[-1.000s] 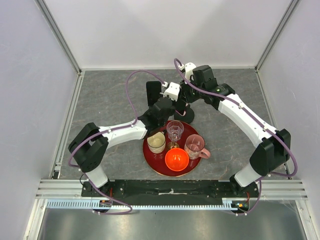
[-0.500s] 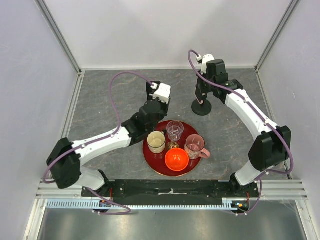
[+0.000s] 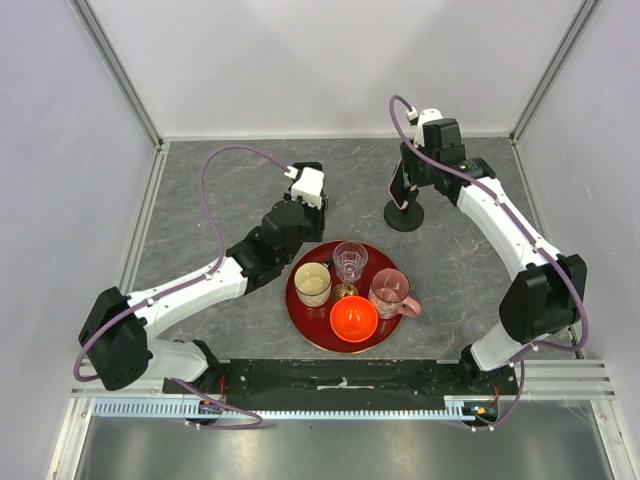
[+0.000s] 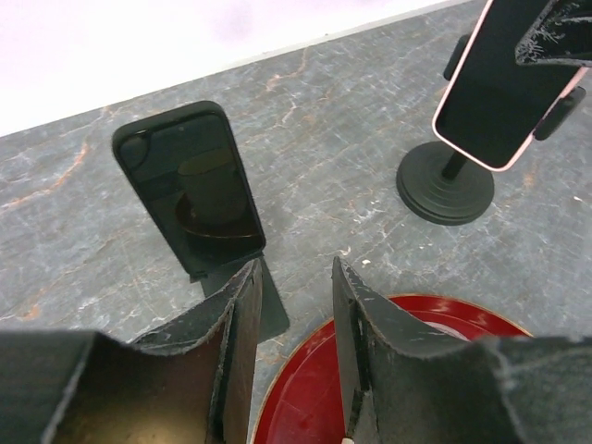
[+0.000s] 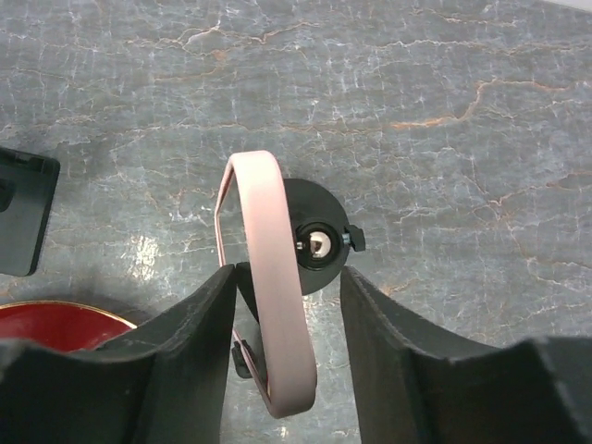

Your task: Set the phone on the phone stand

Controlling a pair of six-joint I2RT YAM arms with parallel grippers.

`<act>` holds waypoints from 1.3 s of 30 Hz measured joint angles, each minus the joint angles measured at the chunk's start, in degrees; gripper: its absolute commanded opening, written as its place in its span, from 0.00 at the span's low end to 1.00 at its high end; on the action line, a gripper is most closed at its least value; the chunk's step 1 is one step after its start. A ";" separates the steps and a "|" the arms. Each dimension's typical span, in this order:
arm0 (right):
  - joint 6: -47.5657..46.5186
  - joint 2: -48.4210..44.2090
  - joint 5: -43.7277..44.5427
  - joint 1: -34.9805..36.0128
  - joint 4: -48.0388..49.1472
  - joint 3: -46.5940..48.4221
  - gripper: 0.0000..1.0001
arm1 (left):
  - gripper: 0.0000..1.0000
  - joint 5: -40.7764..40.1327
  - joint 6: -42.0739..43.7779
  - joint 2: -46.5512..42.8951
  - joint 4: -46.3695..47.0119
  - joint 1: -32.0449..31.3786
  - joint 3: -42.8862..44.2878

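Note:
The pink-cased phone (image 5: pixel 273 277) leans tilted in the clamp head of the black phone stand (image 5: pixel 319 236), whose round base (image 3: pixel 404 216) rests on the table at back right. My right gripper (image 5: pixel 287 270) hangs over it, jaws open and straddling the phone's top edge, with a gap on the right side. The phone (image 4: pixel 490 92) and the stand (image 4: pixel 446 183) also show in the left wrist view. My left gripper (image 4: pixel 296 268) is open and empty, high over the tray's back rim, facing a black upright slab (image 4: pixel 190 185).
A red round tray (image 3: pixel 300 315) near the middle holds a cream cup (image 3: pixel 312 284), a stemmed glass (image 3: pixel 350 262), a pink mug (image 3: pixel 390 293) and an orange bowl (image 3: pixel 353 319). The black slab (image 3: pixel 314 172) stands in front of the left gripper. Walls enclose three sides.
The stand with the phone has moved from the middle to the right and back with my right gripper. My left arm has pulled away to the left.

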 measured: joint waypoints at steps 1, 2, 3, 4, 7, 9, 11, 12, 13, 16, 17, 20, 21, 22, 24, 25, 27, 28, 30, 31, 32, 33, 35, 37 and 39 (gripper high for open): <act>0.31 -0.17 -0.17 -0.39 -0.22 0.00 0.60 | 0.43 0.70 -0.24 0.07 -0.11 0.17 0.04; 0.55 -0.42 -0.57 -0.96 -0.50 -0.11 0.61 | 0.43 1.66 -0.48 0.13 -0.24 0.37 0.09; 0.90 -0.66 -0.92 -1.38 -0.83 -0.22 0.64 | 0.43 2.45 -0.76 0.17 -0.39 0.61 0.17; 1.09 -1.05 -1.75 -1.92 -1.03 -0.55 0.64 | 0.43 3.32 -0.92 0.24 -0.61 0.85 0.33; 2.23 -2.43 -3.98 -3.50 -1.01 -1.99 0.66 | 0.43 7.23 -1.64 0.68 -1.16 2.36 1.79; 2.73 -3.17 -4.87 -4.04 -0.92 -2.78 0.66 | 0.43 10.47 -2.54 1.03 -1.18 3.93 3.08; 3.26 -4.09 -5.60 -4.52 -0.39 -4.04 0.67 | 0.44 15.23 -3.74 1.40 -0.94 6.36 4.59; 3.43 -4.66 -5.81 -4.76 -0.02 -4.85 0.67 | 0.45 17.22 -4.28 1.57 -0.72 7.67 5.29; 3.65 -5.29 -6.03 -5.01 0.50 -5.73 0.67 | 0.45 19.19 -4.76 1.68 -0.46 8.87 5.90; 3.96 -7.50 -5.68 -5.79 0.66 -7.85 0.68 | 0.45 23.85 -5.64 2.27 0.44 11.87 8.09; 3.96 -8.04 -5.09 -6.01 0.37 -8.15 0.68 | 0.45 24.39 -5.70 2.43 0.61 12.59 8.63; 3.93 -9.42 -1.40 -6.58 -1.29 -8.33 0.70 | 0.45 27.06 -5.75 3.43 1.57 14.19 11.41; 3.93 -9.77 0.00 -6.71 -1.66 -8.33 0.70 | 0.45 27.58 -5.73 3.67 2.29 14.60 11.96; 3.93 -10.12 1.38 -6.78 -2.05 -8.33 0.71 | 0.45 28.35 -5.73 3.78 2.97 14.88 12.20; 3.91 -10.69 3.63 -6.82 -2.60 -8.33 0.72 | 0.45 28.92 -5.70 3.82 4.33 15.41 12.11; 3.89 -11.02 5.20 -6.80 -2.80 -8.33 0.72 | 0.45 29.11 -5.68 3.89 5.22 15.54 11.87; 3.85 -11.23 7.74 -6.82 -2.99 -8.33 0.72 | 0.45 29.90 -5.68 3.89 7.15 15.58 10.73; 3.76 -11.23 9.29 -6.84 -3.06 -8.33 0.72 | 0.44 30.12 -5.68 3.87 8.92 15.58 9.42; 3.72 -11.23 11.89 -6.91 -3.10 -8.37 0.72 | 0.44 30.38 -5.73 3.89 11.30 15.58 6.23; 3.72 -11.32 13.49 -6.97 -3.06 -8.59 0.72 | 0.44 30.45 -5.75 3.89 12.28 15.56 4.24; 3.74 -11.50 14.49 -6.97 -3.04 -8.83 0.72 | 0.44 30.49 -5.84 3.89 13.00 15.58 2.34; 3.76 -11.78 15.56 -6.97 -3.04 -9.25 0.72 | 0.44 30.58 -5.86 3.89 13.62 15.58 0.59; 3.80 -12.68 17.59 -7.02 -3.06 -10.10 0.73 | 0.44 30.97 -5.88 3.89 14.25 15.58 -2.08; 3.93 -14.16 18.73 -7.17 -3.06 -10.84 0.98 | 0.43 31.28 -5.79 3.87 14.69 15.58 -3.74; 4.48 -16.98 17.68 -7.28 -2.80 -12.17 0.98 | 0.44 31.32 -5.38 3.85 15.96 15.58 -4.61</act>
